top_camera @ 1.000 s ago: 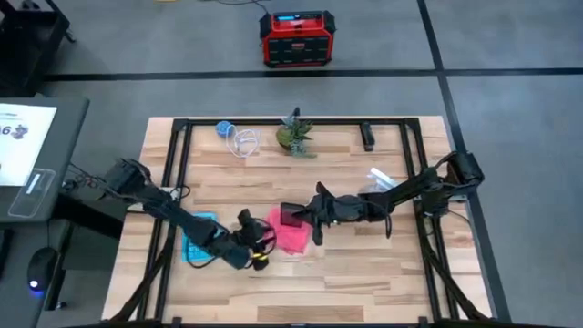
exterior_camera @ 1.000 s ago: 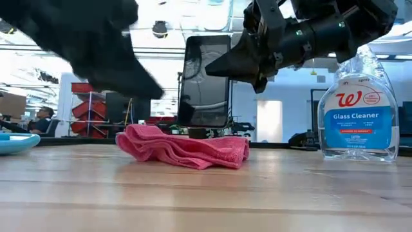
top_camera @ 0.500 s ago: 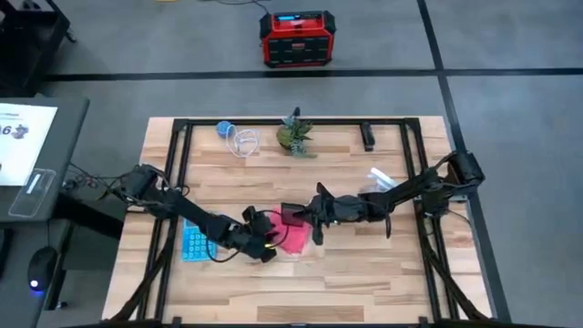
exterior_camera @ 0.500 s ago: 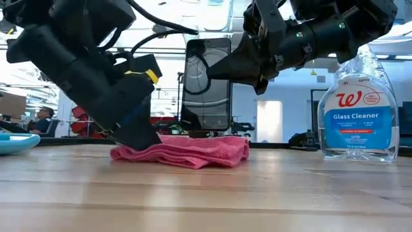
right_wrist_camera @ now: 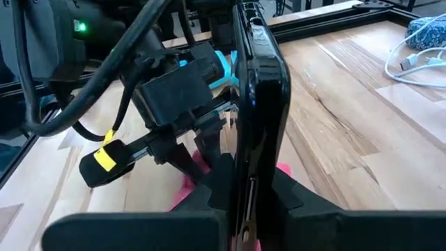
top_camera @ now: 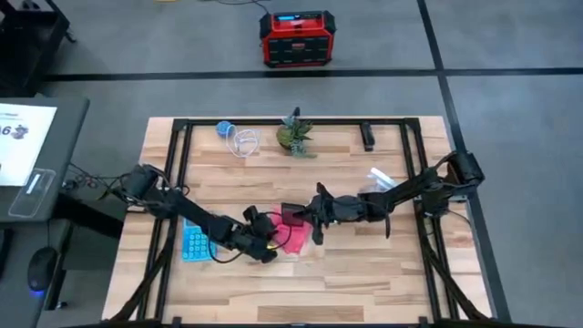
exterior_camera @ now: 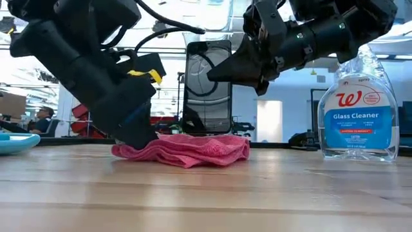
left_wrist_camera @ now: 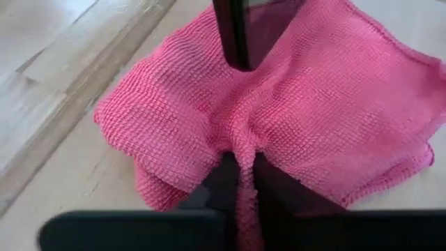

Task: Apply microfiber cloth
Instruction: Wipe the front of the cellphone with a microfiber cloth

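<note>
Cloth pickup in hand, judging by the layout. High view: microfiber cloth [top_camera: 293,239] lies mid-desk, left gripper [top_camera: 267,248] down on its left edge, right gripper [top_camera: 308,217] just behind it holding the black phone [top_camera: 293,216] above the cloth's far side; light blue calculator [top_camera: 194,240] sits left of the cloth under the left arm. Low view: cloth bunched flat on the desk [exterior_camera: 206,193], left gripper pressed into its left end, phone held upright just above and behind the cloth, glass cleaner bottle [exterior_camera: 359,109] standing well apart on the picture's right. Left wrist view: left jaws closed onto a pinched ridge of cloth [left_wrist_camera: 244,150] between the fingers [left_wrist_camera: 224,174], so clamped on the cloth; phone's lower edge [left_wrist_camera: 240,31] hangs over the far part. Right wrist view: right jaws clamped on the phone [right_wrist_camera: 254,90], screen edge-on, left gripper [right_wrist_camera: 185,150] visible beyond at the cloth. Next, my read: lift the pinched cloth clear of the desk, bring it against the phone's screen, keep the phone steady; a thin pinch could slip on the lift.
</note>
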